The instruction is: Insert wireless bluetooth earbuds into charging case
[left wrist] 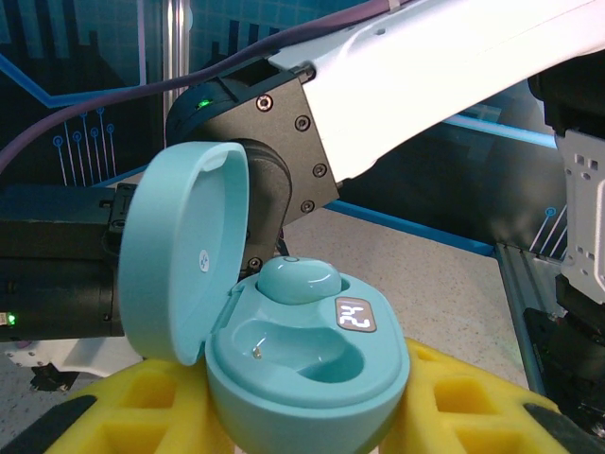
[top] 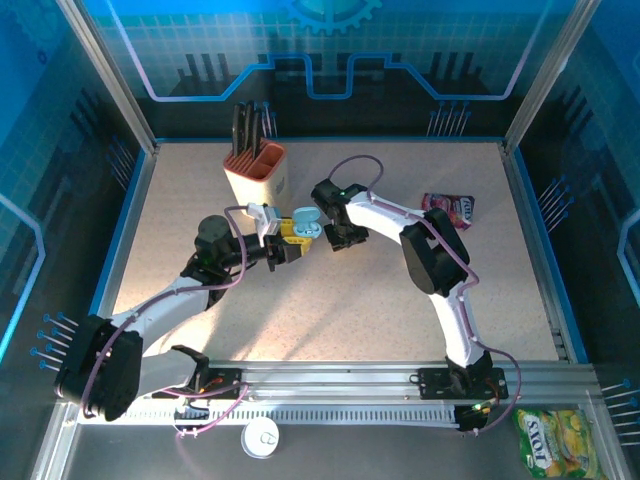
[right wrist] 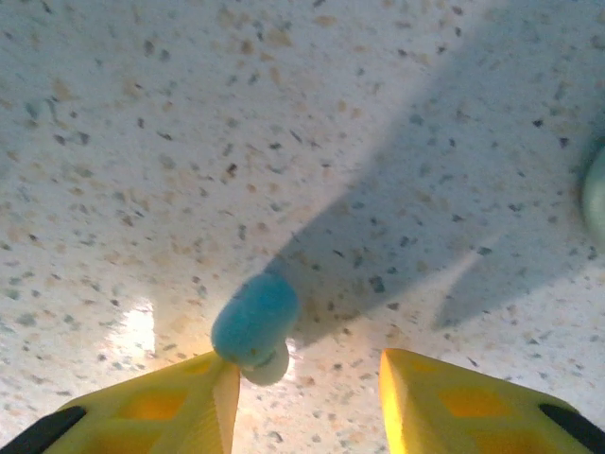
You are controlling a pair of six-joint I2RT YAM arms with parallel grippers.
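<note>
My left claw (left wrist: 307,421) is closed narrow on the charging case (left wrist: 307,374) — its yellow fingers (left wrist: 142,402) press the teal shell from both sides. The lid (left wrist: 184,255) stands open, tipped back to the left in the left wrist view. One teal earbud (left wrist: 298,279) sits in the far socket, next to the small lit display (left wrist: 355,315). The near socket (left wrist: 284,345) lies open and empty.

My right claw (right wrist: 307,397) hangs low over the speckled table (right wrist: 284,123), jaws apart and gripping nothing. The loose earbud (right wrist: 253,322) lies just ahead of my fingertips, off to the left of the gap. It touches the inner tip of the left-hand finger (right wrist: 161,411) in the right wrist view, and open space separates it from the other finger (right wrist: 473,407). Whether it rests on the table or only leans on that finger, I cannot tell.

From above, my two claws sit close together near the middle of the table — the right one just to the right of the case.
</note>
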